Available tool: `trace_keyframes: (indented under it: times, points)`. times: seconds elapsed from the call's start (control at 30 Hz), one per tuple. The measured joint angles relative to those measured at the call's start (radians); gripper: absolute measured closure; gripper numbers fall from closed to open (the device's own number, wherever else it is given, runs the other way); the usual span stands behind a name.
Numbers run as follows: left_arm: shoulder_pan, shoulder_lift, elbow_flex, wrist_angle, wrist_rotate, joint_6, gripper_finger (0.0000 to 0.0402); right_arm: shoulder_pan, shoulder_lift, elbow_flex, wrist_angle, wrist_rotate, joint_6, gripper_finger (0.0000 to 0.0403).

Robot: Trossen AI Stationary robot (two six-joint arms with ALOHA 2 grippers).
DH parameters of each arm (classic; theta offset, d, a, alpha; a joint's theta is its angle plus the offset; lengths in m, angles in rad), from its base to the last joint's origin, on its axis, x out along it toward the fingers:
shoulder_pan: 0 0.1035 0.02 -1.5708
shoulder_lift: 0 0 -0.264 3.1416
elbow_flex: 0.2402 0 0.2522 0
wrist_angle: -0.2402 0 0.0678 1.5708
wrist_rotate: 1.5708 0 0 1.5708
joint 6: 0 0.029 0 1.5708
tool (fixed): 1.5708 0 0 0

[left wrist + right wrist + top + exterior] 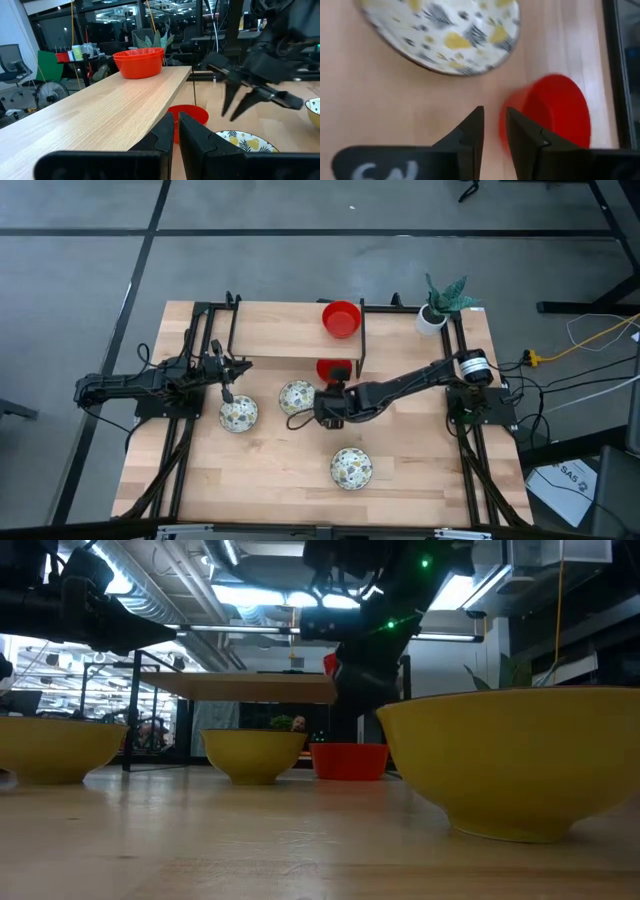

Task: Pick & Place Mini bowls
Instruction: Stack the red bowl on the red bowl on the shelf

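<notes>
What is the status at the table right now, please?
Left tool shut, empty, above a patterned bowl. Right tool slightly open over a red bowl under the shelf. Nothing held.

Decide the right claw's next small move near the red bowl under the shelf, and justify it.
Probably ease the right claw sideways and down over the near rim of the red bowl. Its fingers stand slightly apart above bare wood beside that bowl, holding nothing, with the patterned bowl farther off.

bowl (341,318) on shelf (285,330), four bowls (297,396) on table (430,470)
</notes>
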Motion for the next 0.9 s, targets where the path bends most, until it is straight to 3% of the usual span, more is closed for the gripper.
trace_keyframes:
  times: [0.2,0.57,0.9]
  points:
    - [0.0,0.0,0.0,0.0,0.0,0.0,0.0382,-0.054,0.0,0.0,-0.055,-0.041,0.088,0.0322]
    - [0.0,0.0,0.0,0.0,0.0,0.0,0.0382,-0.103,0.001,0.0,-0.084,-0.107,0.104,0.0322]
    - [0.0,0.0,0.0,0.0,0.0,0.0,0.0382,-0.114,0.059,0.0,-0.106,-0.086,0.077,0.0322]
